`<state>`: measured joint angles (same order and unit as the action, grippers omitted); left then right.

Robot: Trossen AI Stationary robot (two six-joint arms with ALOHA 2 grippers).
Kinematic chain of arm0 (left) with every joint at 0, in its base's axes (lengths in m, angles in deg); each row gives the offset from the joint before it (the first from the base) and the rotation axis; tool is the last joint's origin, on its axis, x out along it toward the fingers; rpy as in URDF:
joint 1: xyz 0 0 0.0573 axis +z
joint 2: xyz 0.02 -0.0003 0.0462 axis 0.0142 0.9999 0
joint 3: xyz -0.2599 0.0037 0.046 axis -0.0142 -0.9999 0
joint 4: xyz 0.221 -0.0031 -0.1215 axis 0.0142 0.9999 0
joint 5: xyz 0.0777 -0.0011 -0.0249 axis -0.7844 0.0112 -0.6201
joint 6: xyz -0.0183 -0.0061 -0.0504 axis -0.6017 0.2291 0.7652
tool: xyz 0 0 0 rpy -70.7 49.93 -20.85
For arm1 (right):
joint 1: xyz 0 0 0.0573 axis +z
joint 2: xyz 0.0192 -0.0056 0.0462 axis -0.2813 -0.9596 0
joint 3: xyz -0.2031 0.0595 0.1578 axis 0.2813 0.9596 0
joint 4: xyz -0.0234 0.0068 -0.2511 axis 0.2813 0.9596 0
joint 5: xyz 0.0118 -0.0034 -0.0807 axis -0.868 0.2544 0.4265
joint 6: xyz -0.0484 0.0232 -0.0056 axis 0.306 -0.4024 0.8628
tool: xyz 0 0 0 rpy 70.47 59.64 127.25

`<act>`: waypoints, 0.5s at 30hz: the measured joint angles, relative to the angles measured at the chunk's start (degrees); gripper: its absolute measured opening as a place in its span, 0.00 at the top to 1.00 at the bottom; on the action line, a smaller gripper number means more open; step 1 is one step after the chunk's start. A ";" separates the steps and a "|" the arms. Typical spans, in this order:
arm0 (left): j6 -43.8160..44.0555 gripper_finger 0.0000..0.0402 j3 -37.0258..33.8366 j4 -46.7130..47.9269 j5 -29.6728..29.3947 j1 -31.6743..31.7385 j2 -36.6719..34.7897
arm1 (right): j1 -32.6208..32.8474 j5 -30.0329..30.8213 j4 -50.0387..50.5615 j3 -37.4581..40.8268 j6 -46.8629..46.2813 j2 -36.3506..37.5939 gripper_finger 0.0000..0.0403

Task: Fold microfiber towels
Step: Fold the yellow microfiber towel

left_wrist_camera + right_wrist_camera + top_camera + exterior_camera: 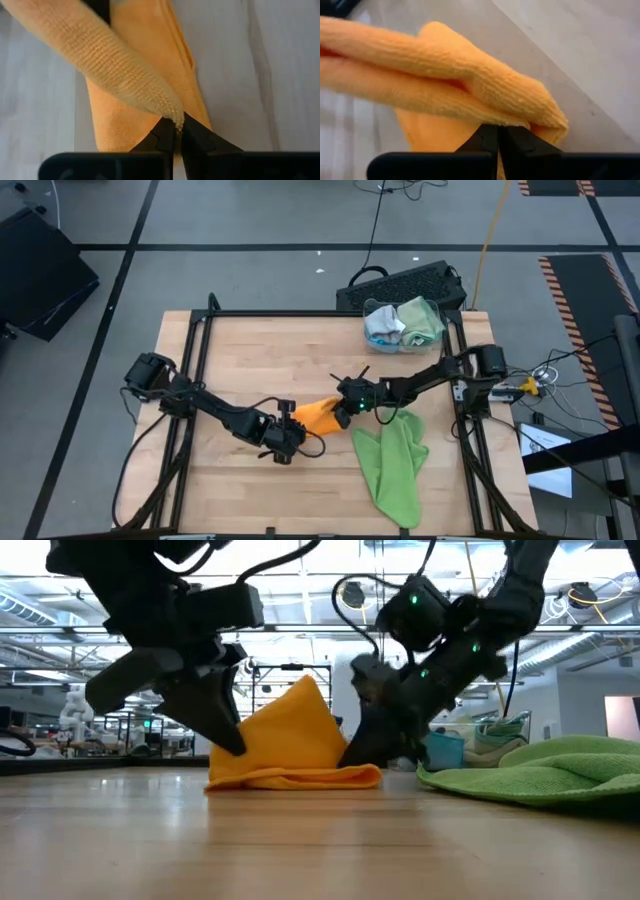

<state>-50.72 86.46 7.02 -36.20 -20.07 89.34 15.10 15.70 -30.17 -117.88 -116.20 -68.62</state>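
Orange towel [318, 416]: mid-table, partly folded, raised between both grippers.
Left gripper [177, 131]: fingers pinched together on one towel corner.
Right gripper [498, 131]: fingers clamped on the opposite folded edge.
Lime green towel [393, 463]: crumpled just beside it.

Robotics lab; framed wooden workbench [300, 350]

Light wood table [250, 360] with a black frame. There's a black case [400, 283] on the grey floor just past its far edge, and cables trailing around.
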 joint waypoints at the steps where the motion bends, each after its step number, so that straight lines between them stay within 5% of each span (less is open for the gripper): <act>1: 0.11 0.95 0.00 0.05 0.19 0.14 0.04 | 0.00 -0.02 1.89 -0.04 1.16 1.45 1.00; 8: 0.56 0.86 0.03 -3.73 1.33 0.72 -0.60 | 0.02 0.01 21.58 -0.07 6.68 12.18 1.00; 15: 1.39 0.67 0.16 -4.43 4.43 0.25 -2.86 | 0.02 0.18 24.30 -0.11 5.24 22.23 1.00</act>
<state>-49.33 86.62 2.59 -31.77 -19.83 86.47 15.12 15.88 -5.86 -117.99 -110.96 -46.39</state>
